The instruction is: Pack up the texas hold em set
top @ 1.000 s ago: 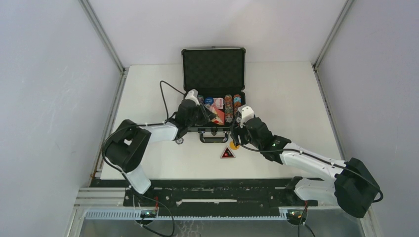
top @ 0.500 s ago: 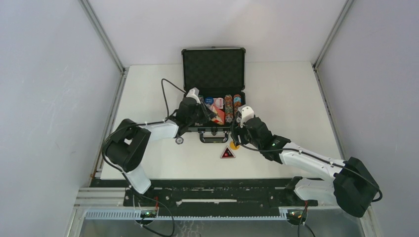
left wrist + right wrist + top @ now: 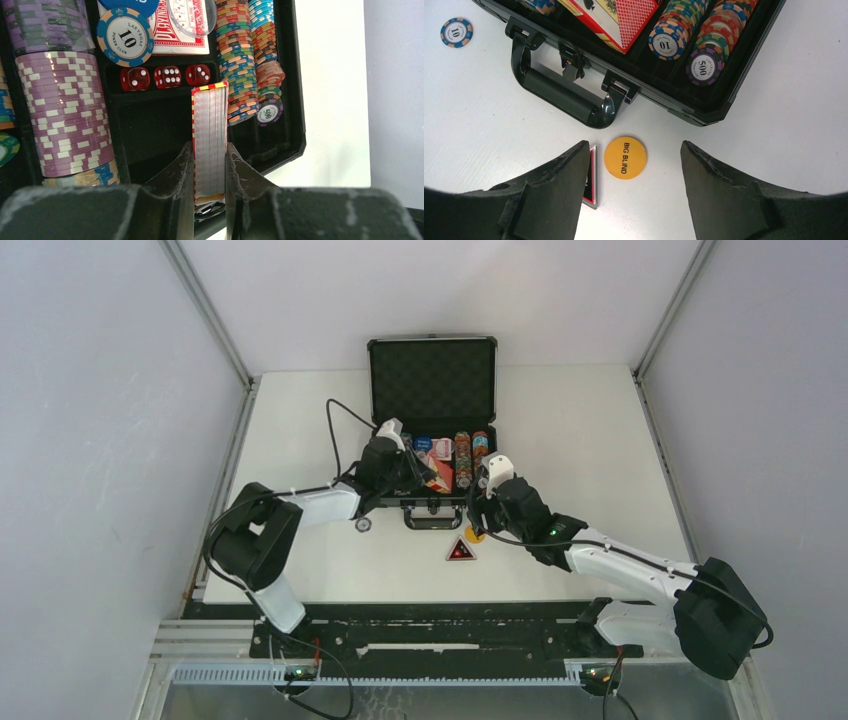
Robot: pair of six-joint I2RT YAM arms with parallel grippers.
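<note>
Two grippers are at the front of the briefcase [image 3: 432, 380] right now; it sits lid-up mid-bench [image 3: 600, 440], toward the far side. My left gripper [image 3: 209, 150] is clamped narrow on a red card box [image 3: 210, 120], held edge-on over the empty foam slot [image 3: 150, 125] just in front of the three red dice [image 3: 167, 76]. It's tight in there: the purple chip stack [image 3: 65, 110] walls the slot on one side, the multicoloured chip row [image 3: 240, 60] crowds the other, and the case's right wall is just beyond that row. A second card box [image 3: 177, 30] lies flat behind the dice, with a blue-rimmed chip [image 3: 125, 37] overlapping its corner. My right gripper [image 3: 634, 150] is spread wide with nothing in it, hanging over the bench just off the right end of the handle [image 3: 559, 95]. The yellow BIG BLIND button [image 3: 625, 157] lies flat between its fingers, apart from the handle. A triangular marker [image 3: 460, 550] sits just beside the button, half hidden behind one finger in the wrist view. A stray chip [image 3: 456, 31] lies on the bench off the other end of the handle, near the case's front edge. There's loads of open bench right of the case.
</note>
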